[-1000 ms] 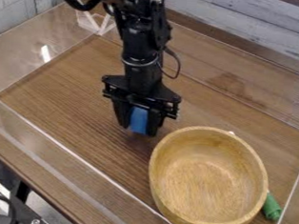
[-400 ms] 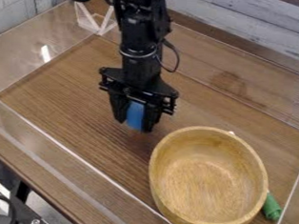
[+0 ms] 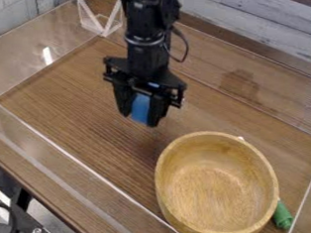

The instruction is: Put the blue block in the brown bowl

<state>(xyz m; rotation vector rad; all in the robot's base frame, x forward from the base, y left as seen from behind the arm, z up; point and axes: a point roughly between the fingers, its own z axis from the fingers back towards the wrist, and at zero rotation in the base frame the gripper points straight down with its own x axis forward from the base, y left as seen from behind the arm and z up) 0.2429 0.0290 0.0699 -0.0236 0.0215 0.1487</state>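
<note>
Lifted higher, blue block (image 3: 141, 110), small, bright, in pincer (image 3: 141, 103)

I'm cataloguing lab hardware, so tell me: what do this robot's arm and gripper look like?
The arm is black and slim, built of angular, boxy segments, with a thin dark cable looping off one side. The gripper is also black. No markings are legible at this size.

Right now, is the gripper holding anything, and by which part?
Yes, the blue block, gripped near its upper part; exact contact points are hidden by the dark fingers.
</note>
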